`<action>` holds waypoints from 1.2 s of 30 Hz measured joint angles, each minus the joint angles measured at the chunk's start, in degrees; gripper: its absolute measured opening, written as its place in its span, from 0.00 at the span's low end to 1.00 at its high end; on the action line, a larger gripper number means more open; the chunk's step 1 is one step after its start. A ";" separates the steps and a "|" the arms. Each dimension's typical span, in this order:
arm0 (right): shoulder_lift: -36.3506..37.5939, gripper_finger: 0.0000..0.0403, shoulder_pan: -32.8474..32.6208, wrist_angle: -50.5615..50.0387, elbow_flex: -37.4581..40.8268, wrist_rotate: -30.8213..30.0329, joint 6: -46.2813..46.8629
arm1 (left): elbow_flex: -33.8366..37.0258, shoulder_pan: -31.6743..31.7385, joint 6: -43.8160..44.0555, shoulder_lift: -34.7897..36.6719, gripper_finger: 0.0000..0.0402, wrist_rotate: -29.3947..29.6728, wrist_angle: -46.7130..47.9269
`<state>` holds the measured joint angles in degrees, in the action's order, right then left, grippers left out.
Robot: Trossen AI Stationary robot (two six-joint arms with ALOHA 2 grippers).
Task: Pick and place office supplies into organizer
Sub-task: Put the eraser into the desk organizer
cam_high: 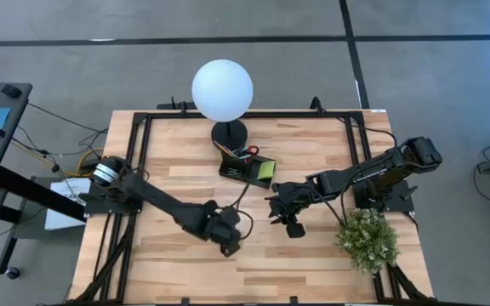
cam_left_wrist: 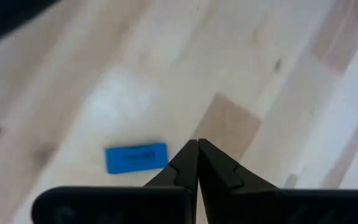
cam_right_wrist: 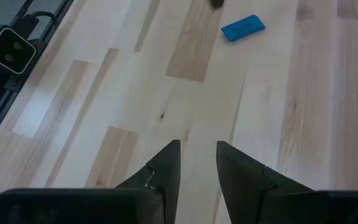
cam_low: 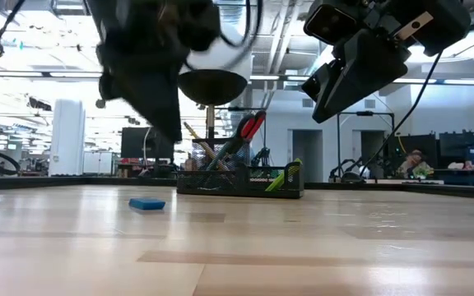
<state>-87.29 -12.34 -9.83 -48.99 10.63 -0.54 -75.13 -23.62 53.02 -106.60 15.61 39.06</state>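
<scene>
Eraser: small blue eraser (cam_left_wrist: pixel 136 158) lies flat on the tabletop (cam_left_wrist: pixel 241 68).
My left pincer (cam_left_wrist: pixel 197 163): above eraser, closed, empty.
My right pincer (cam_right_wrist: pixel 197 163): slightly parted, empty, well away from eraser.

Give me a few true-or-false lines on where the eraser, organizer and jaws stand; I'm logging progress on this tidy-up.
1. The blue eraser lies on the bare table, outside the organizer. True.
2. The left gripper holds the eraser. False: its jaws are shut and empty, with the eraser lying on the wood beside them.
3. The red-handled scissors stand in the organizer. True.
4. The right gripper is shut. False: its jaws stand apart over bare wood.
5. The potted plant sits inside the organizer. False: it stands near the table's right edge, apart from it.
</scene>
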 joint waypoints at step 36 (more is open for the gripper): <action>0.60 0.24 -7.19 1.25 0.00 -8.76 12.55 | 2.24 0.89 -44.65 7.14 0.37 6.70 3.15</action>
<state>-86.68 -19.53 -8.58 -48.99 1.86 12.01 -72.90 -22.73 8.36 -99.46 22.31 42.20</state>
